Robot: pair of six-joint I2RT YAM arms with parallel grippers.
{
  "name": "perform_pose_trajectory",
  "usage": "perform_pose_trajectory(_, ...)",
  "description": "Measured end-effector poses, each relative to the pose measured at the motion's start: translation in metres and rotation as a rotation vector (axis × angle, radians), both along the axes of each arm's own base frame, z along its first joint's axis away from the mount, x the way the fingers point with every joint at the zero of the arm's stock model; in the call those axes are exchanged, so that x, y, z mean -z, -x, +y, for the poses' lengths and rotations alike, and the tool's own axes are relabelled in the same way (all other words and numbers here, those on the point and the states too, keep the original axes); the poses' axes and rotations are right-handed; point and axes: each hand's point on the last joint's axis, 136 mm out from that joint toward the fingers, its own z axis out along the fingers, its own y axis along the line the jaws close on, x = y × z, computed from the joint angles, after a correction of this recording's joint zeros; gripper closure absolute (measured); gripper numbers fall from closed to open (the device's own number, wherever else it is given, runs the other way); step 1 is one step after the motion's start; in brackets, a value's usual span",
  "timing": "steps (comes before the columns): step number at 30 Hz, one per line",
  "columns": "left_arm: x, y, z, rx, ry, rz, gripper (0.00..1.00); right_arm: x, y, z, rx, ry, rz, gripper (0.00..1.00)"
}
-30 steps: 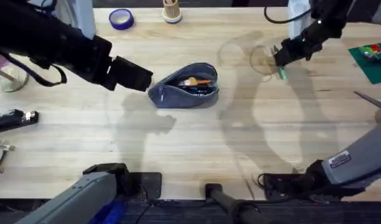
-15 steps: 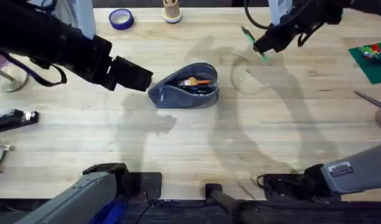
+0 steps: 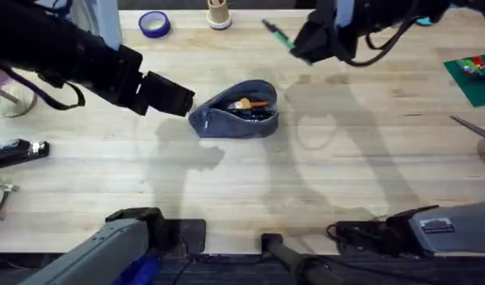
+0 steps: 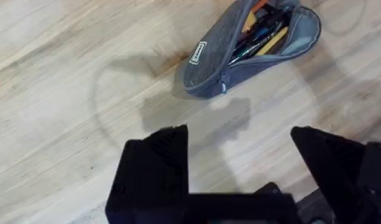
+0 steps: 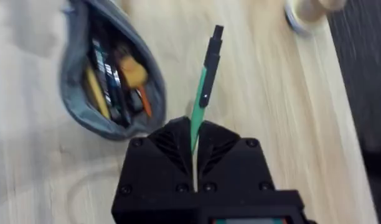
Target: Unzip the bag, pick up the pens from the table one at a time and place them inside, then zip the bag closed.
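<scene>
While our right end effector (image 3: pixel 302 45) is clamping the green pen (image 5: pixel 202 93) above the counter (image 3: pixel 250 190), far right of the unzipped bag (image 3: pixel 234 111), our left end effector (image 4: pixel 240 155) is gaping empty beside it; a tilted pen risks snagging the rim.

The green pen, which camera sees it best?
The right wrist view: the green pen stands close up, pinched between the right gripper's shut fingers, to the right of the open bag. The overhead view shows it small, sticking out from that gripper.
</scene>
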Motion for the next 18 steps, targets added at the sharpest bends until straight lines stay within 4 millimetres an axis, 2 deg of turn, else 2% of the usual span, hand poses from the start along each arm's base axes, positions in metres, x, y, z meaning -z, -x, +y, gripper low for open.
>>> perform_pose_trajectory(8,0.000,0.000,0.000,0.000,0.000,0.000,0.004,-0.006,0.029,0.045,-0.208,-0.041,-0.037,0.969)
perform_pose_trajectory(18,0.000,0.000,0.000,0.000,0.000,0.000,0.005,0.002,0.063,0.074,-0.344,-0.027,0.001,0.968)
